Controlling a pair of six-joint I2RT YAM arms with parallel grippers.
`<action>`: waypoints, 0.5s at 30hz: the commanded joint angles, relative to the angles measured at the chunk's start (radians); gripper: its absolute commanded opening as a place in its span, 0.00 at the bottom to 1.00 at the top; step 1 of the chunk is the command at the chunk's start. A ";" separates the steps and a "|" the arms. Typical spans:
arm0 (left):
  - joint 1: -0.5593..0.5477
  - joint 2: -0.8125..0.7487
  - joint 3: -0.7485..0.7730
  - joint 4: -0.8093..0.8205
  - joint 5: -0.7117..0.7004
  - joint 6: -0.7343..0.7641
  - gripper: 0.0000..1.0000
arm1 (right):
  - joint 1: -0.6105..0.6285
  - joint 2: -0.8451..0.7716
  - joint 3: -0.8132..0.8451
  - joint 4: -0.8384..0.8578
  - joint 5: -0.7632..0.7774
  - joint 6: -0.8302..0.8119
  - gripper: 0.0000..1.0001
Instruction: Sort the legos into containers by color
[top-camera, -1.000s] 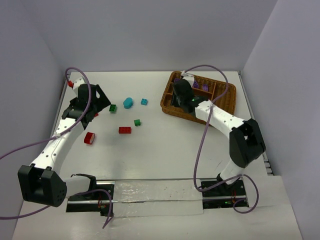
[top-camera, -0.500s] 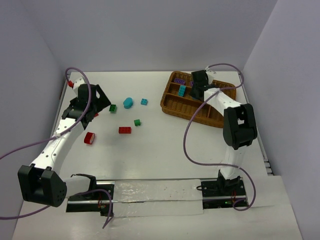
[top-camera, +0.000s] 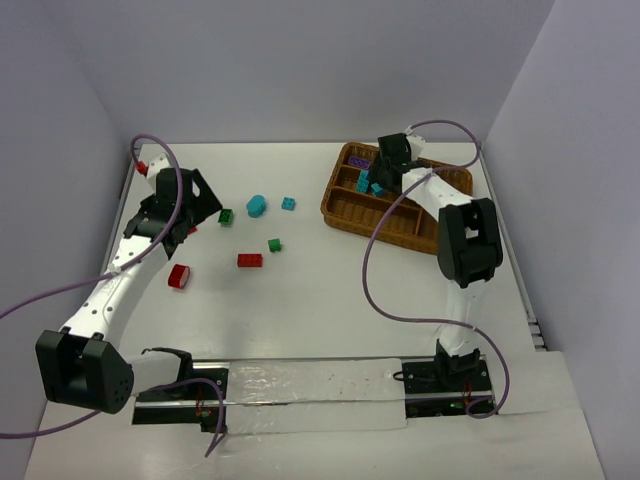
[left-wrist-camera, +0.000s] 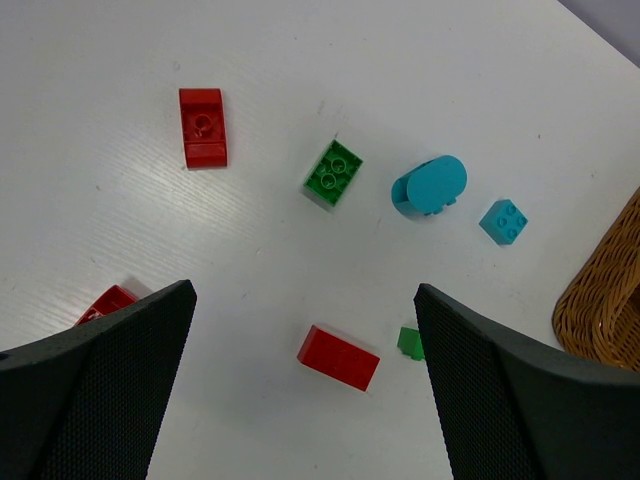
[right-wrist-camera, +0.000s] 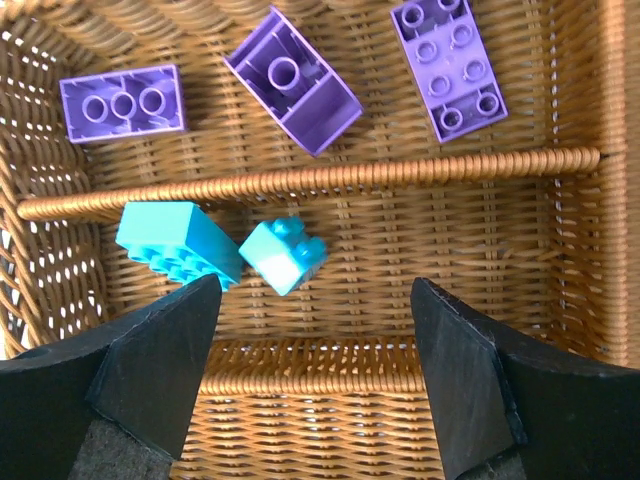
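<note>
The wicker tray (top-camera: 430, 215) sits at the back right. My right gripper (right-wrist-camera: 315, 300) hangs open over it, nothing between its fingers. Just beyond its fingertips, in one slot, lie a larger teal brick (right-wrist-camera: 178, 245) and a small tilted teal brick (right-wrist-camera: 283, 256). Past the divider (right-wrist-camera: 310, 182), three purple bricks (right-wrist-camera: 292, 82) lie in the neighbouring slot. My left gripper (left-wrist-camera: 303, 300) is open above the table, over a red brick (left-wrist-camera: 338, 357) and a green one (left-wrist-camera: 408, 342). Further off lie a green brick (left-wrist-camera: 333, 174), a rounded teal piece (left-wrist-camera: 430, 185), a small teal brick (left-wrist-camera: 503, 221) and another red brick (left-wrist-camera: 203, 140).
One red brick (top-camera: 178, 276) lies right of the left arm, and a small red piece (top-camera: 141, 167) sits at the table's far left corner. Grey walls close in the table at the back and on both sides. The right arm's cable loops over the table beside the tray.
My right gripper moved from the tray's left part toward its back and opened; a small teal brick now lies beside the larger one. The left arm stayed still.
</note>
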 joint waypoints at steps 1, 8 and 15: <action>0.000 0.015 0.036 0.018 0.034 -0.002 0.99 | 0.018 -0.096 0.030 0.021 0.019 -0.039 0.84; -0.015 0.120 0.122 0.003 0.062 -0.009 0.98 | 0.164 -0.197 0.000 0.031 0.009 -0.104 0.81; -0.041 0.295 0.296 -0.071 0.037 -0.036 0.97 | 0.389 -0.043 0.183 -0.084 -0.017 -0.210 0.79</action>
